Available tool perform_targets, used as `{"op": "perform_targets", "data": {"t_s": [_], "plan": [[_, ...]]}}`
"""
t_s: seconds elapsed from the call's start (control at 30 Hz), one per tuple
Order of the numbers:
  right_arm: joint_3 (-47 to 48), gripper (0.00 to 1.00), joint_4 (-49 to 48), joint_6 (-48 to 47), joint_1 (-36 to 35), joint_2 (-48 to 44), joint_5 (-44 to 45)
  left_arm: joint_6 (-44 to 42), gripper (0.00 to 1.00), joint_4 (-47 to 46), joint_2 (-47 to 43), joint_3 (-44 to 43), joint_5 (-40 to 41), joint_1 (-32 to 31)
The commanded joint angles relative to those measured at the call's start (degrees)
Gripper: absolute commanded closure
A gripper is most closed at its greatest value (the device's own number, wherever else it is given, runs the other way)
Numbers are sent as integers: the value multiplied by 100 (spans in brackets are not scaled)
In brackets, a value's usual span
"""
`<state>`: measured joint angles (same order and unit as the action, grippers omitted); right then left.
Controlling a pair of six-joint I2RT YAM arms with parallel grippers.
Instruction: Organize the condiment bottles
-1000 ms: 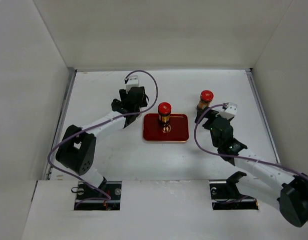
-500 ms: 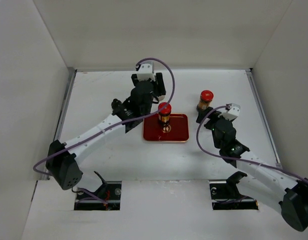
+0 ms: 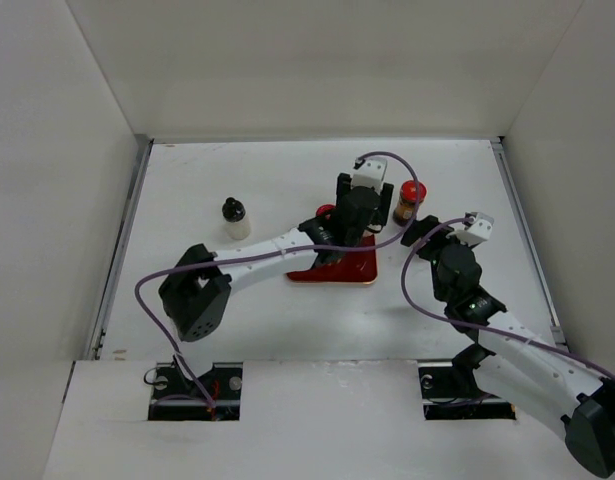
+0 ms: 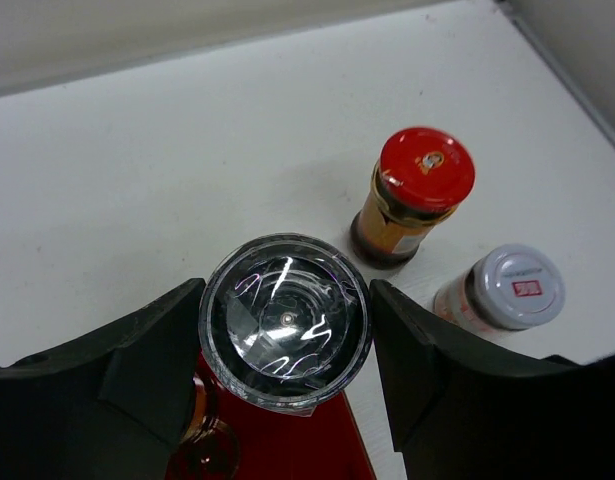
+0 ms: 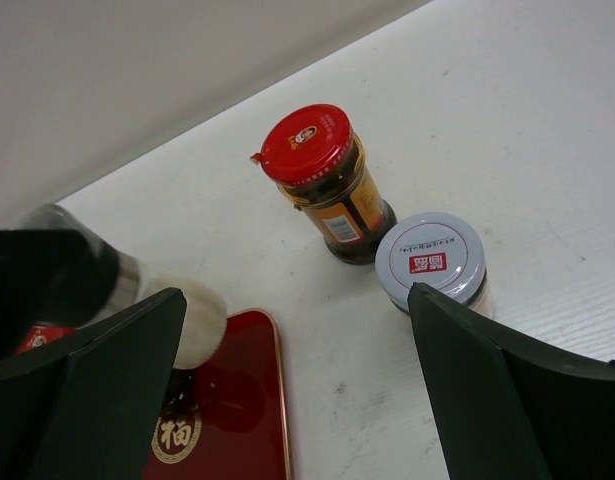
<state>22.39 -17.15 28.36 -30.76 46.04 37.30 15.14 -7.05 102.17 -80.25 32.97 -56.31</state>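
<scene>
Gripping a shiny-capped jar (image 4: 287,325) above the tray's (image 3: 359,268) far right corner, left gripper (image 4: 287,300) may seat it on the rim and tip it (red-capped jar (image 3: 325,210) crowds the tray); right gripper (image 5: 292,300) gapes empty beside the tray.

Smooth, matt white counter (image 4: 117,150). A glossy red tray (image 5: 237,400) with gold emblem. The red-capped jar (image 4: 412,195) has a shiny smooth cap and brown glass body. The clear-capped jar (image 4: 285,320) has a glassy, mirror-bright top. The tool fingers (image 4: 137,370) look like matt black plastic.
</scene>
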Motion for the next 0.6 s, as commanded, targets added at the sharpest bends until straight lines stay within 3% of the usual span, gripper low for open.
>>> {"op": "perform_targets", "data": {"t_s": [0.0,0.57], "plan": [[2,0,-166,73,40,-52,102,-81,53,-692,-14,-325,25,2],[-16,0,-184,56,40,-42,93,-81,55,-1061,339,360,-98,64]]}}
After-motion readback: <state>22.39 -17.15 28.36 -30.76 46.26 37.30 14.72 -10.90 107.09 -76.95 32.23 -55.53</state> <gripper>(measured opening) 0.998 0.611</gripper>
